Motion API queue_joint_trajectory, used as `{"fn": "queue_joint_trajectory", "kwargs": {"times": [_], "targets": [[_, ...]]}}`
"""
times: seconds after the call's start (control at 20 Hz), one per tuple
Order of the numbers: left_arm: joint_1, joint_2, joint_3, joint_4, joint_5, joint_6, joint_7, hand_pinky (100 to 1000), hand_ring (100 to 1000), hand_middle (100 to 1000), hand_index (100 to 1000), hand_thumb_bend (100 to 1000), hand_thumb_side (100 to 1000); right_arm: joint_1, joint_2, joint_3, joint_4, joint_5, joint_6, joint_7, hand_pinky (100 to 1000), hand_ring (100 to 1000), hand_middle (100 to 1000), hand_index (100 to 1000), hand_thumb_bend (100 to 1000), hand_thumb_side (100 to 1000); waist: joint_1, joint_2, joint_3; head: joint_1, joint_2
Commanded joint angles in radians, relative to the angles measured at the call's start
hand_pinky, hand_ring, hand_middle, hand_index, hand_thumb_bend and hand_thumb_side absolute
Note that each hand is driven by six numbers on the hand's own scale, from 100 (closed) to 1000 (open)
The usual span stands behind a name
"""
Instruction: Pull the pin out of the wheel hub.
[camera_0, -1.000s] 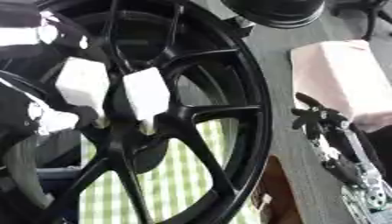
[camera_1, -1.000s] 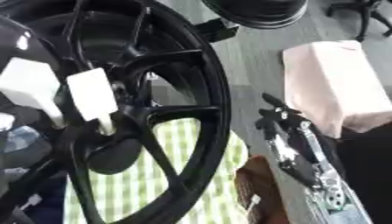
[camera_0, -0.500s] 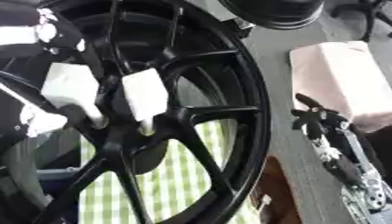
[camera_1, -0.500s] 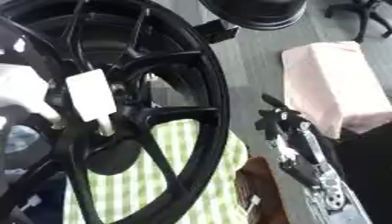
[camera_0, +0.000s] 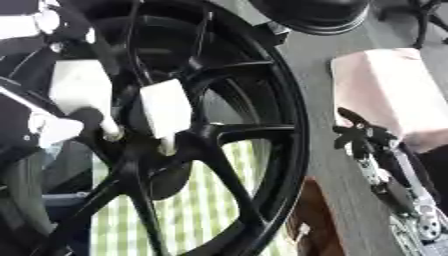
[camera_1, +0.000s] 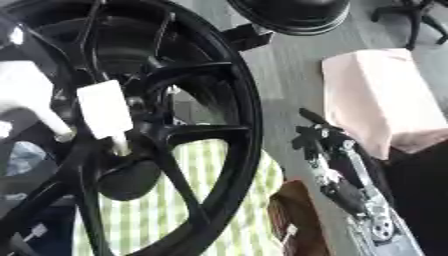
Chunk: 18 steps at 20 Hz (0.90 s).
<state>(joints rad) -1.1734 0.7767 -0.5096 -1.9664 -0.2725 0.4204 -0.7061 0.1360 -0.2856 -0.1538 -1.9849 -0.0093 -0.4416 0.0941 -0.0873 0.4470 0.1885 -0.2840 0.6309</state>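
The robot's right hand (camera_0: 366, 136), black with silver joints, rests at the right with fingers spread and holding nothing, well apart from the glossy black spoked wheel hub (camera_0: 166, 145) filling the left. At the hub's centre stands a white block-shaped pin (camera_1: 105, 111) on a thin stem. The left eye view shows a second white block (camera_0: 80, 92) beside it, held between the fingers of the blurred left hand; a green checked cloth (camera_1: 166, 210) lies behind the spokes.

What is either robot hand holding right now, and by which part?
Right robot hand: open, holding nothing. Left robot hand: by the left white block at the wheel hub, which it holds between its fingers.
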Motion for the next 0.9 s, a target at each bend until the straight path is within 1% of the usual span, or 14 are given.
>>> {"fn": "queue_joint_trajectory", "kwargs": {"times": [0.05, 0.25, 0.35, 0.5, 0.6, 0.7, 0.9], "targets": [[-0.026, 0.050, 0.048, -0.031, 0.015, 0.006, -0.018, 606, 253, 100, 258, 272, 129, 0.010, -0.013, -0.009, -0.015, -0.010, -0.001, -0.007, 856, 977, 484, 589, 100, 656, 0.007, -0.039, 0.006, 0.015, -0.001], [-0.019, 0.097, 0.107, -0.033, 0.042, -0.012, -0.014, 612, 256, 100, 262, 267, 124, 0.027, -0.018, -0.016, -0.015, -0.013, -0.010, -0.014, 856, 975, 485, 590, 100, 643, 0.012, -0.059, 0.022, 0.018, 0.010], [0.004, 0.136, 0.155, -0.034, 0.065, -0.015, 0.010, 614, 258, 101, 264, 255, 121, 0.039, -0.019, -0.022, -0.015, -0.012, -0.017, -0.021, 856, 974, 486, 590, 100, 637, 0.014, -0.070, 0.036, 0.012, 0.017], [0.064, 0.207, 0.238, -0.034, 0.104, -0.002, 0.064, 616, 253, 100, 262, 233, 117, 0.056, -0.019, -0.032, -0.015, -0.007, -0.027, -0.034, 856, 972, 486, 591, 100, 628, 0.014, -0.084, 0.058, -0.006, 0.025], [0.129, 0.265, 0.307, -0.027, 0.137, 0.010, 0.118, 616, 251, 100, 261, 220, 116, 0.068, -0.018, -0.040, -0.015, -0.003, -0.036, -0.045, 856, 971, 487, 591, 100, 619, 0.012, -0.093, 0.073, -0.019, 0.030], [0.210, 0.325, 0.382, -0.004, 0.175, 0.015, 0.185, 618, 249, 100, 260, 199, 113, 0.078, -0.016, -0.047, -0.015, 0.001, -0.047, -0.055, 855, 969, 487, 591, 100, 609, 0.009, -0.100, 0.087, -0.034, 0.036], [0.392, 0.417, 0.521, 0.090, 0.251, 0.004, 0.339, 622, 246, 100, 259, 170, 113, 0.090, -0.010, -0.055, -0.015, 0.009, -0.064, -0.072, 855, 967, 488, 592, 100, 602, 0.000, -0.105, 0.105, -0.063, 0.053]]}}
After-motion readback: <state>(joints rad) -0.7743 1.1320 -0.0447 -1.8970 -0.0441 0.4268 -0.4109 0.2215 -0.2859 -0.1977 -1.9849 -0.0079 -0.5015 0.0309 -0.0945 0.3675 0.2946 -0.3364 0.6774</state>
